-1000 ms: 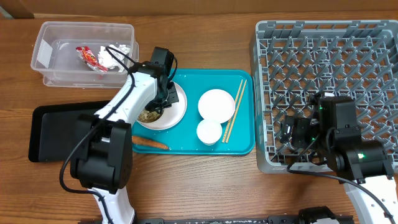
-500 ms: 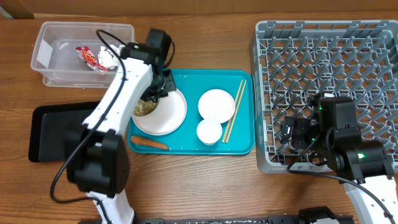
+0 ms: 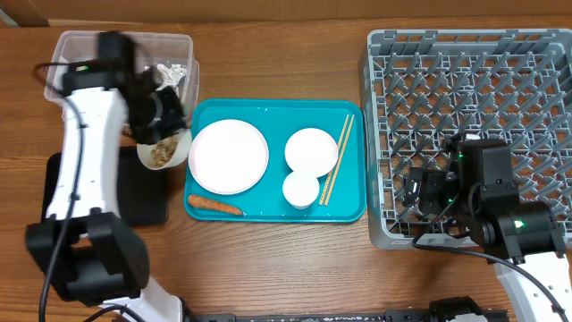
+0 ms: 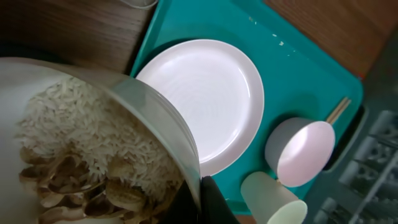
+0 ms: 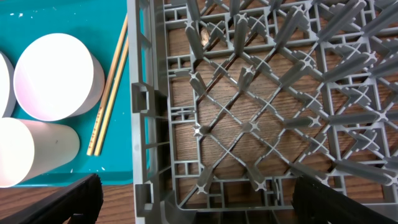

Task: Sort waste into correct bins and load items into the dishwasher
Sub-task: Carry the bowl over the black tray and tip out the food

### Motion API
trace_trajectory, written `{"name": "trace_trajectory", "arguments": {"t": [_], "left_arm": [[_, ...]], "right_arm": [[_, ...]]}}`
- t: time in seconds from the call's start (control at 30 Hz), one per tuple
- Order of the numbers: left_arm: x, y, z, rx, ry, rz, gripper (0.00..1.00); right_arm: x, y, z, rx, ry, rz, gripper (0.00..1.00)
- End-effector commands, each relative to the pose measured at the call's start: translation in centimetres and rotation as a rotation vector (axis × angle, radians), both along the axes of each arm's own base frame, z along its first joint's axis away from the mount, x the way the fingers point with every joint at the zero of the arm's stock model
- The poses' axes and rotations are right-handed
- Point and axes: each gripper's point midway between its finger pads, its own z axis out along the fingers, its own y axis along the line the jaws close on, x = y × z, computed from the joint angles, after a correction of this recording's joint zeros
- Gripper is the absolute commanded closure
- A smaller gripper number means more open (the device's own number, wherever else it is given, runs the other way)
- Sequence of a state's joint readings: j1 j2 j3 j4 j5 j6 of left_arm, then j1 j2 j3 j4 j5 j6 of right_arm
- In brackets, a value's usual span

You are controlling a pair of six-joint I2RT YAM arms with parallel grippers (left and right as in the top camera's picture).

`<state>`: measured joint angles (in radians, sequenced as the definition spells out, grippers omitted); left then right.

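Overhead first: I see the left gripper (image 3: 163, 130) clamped on the rim of a bowl (image 3: 164, 150) that carries the scraps (image 3: 162, 152). The bowl hangs over the right end of the black tray (image 3: 143, 199), just below the near corner of the tub (image 3: 64, 46), where the foil (image 3: 170, 73) lies by the right wall. The arm hides much of the tub, so I cannot make out the wrapper. On the teal tray (image 3: 268, 105) sit the plate (image 3: 228, 156), the small dish (image 3: 311, 150), the cup (image 3: 300, 190) and the chopsticks (image 3: 338, 159), which lie along its right side. The carrot (image 3: 214, 205) lies at the front left of it, below the plate. The rack (image 3: 465, 89) stands to the right of that tray, and the right gripper (image 3: 414, 192) hangs over its front left corner. From the left wrist, one dark finger (image 4: 210, 200) presses the bowl's rim, and rice and brown scraps fill the bowl close to the lens. Beyond it I see the bare plate, the small dish and the cup. From the right wrist, its fingers (image 5: 62, 202) stand wide apart with nothing held. Below them are the rack's front wall and pegs, and I see wood through the grid. The small dish, cup and chopsticks lie to the left, on the teal tray.
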<state>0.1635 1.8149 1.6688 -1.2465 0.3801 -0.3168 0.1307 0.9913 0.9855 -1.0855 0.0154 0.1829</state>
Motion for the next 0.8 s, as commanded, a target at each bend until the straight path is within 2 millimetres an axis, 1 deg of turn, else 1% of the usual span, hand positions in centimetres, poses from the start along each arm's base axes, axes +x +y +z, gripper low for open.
{"name": "trace_trajectory", "arguments": {"t": [0.0, 0.1, 0.2, 0.37, 0.43, 0.53, 0.77], "left_arm": [[-1.0, 0.1, 0.3, -0.212, -0.065, -0.050, 0.96], [-1.5, 1.4, -0.5, -0.321, -0.109, -0.031, 0.96], [-1.9, 2.5, -1.0, -0.443, -0.194, -0.019, 0.96], [-2.9, 4.5, -1.7, -0.567, -0.328, 0.013, 0.96], [-3.3, 5.0, -1.6, -0.610, -0.387, 0.019, 0.96], [-3.9, 5.4, -0.9, -0.693, -0.493, 0.029, 0.96], [-5.2, 6.7, -0.5, -0.831, -0.563, 0.149, 0.96]], "right_arm": [[0.6, -0.2, 1.2, -0.004, -0.037, -0.010, 0.00], [0.6, -0.2, 1.2, -0.004, -0.037, -0.010, 0.00], [0.6, -0.2, 1.2, -0.004, -0.037, -0.009, 0.00], [0.6, -0.2, 1.2, -0.004, -0.037, -0.010, 0.00], [0.6, -0.2, 1.2, -0.004, -0.037, -0.009, 0.00], [0.6, -0.2, 1.2, -0.003, -0.037, -0.010, 0.00], [0.5, -0.2, 1.2, -0.003, -0.036, -0.010, 0.00]]}}
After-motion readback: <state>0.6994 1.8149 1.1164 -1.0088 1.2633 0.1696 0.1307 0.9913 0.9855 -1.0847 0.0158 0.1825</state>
